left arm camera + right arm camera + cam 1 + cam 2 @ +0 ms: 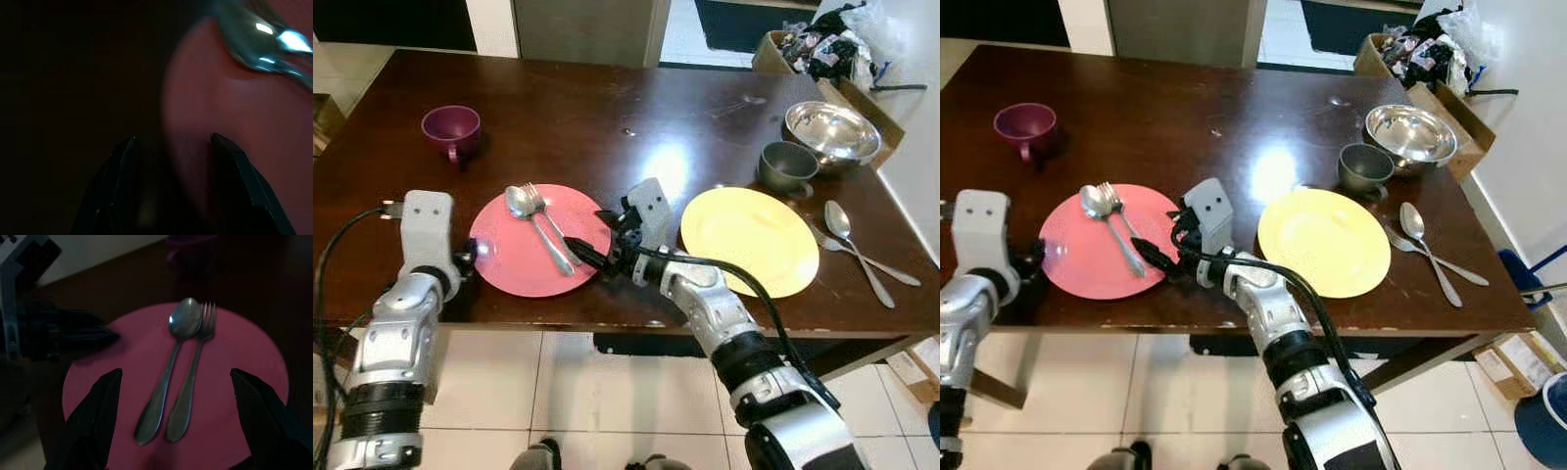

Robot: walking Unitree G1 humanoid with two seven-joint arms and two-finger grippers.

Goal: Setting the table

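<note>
A pink plate [514, 266] lies near the table's front edge, with a spoon [518, 202] and a fork [534, 194] side by side on it. My right gripper [590, 240] hovers low at the plate's right edge, open. In its wrist view the spoon [168, 372] and fork [193, 377] lie between the wide-spread fingers [98, 406]. My left gripper [472, 257] is at the plate's left edge, open, with the plate rim [186, 147] between its fingers [122, 161]. A yellow plate [749, 240] lies bare to the right.
A second spoon [847, 235] and fork [862, 257] lie crossed on the table right of the yellow plate. A grey mug [788, 166] and a steel bowl [832, 132] stand at the back right, a purple cup [450, 127] at the back left. A cluttered box [822, 54] sits beyond the table.
</note>
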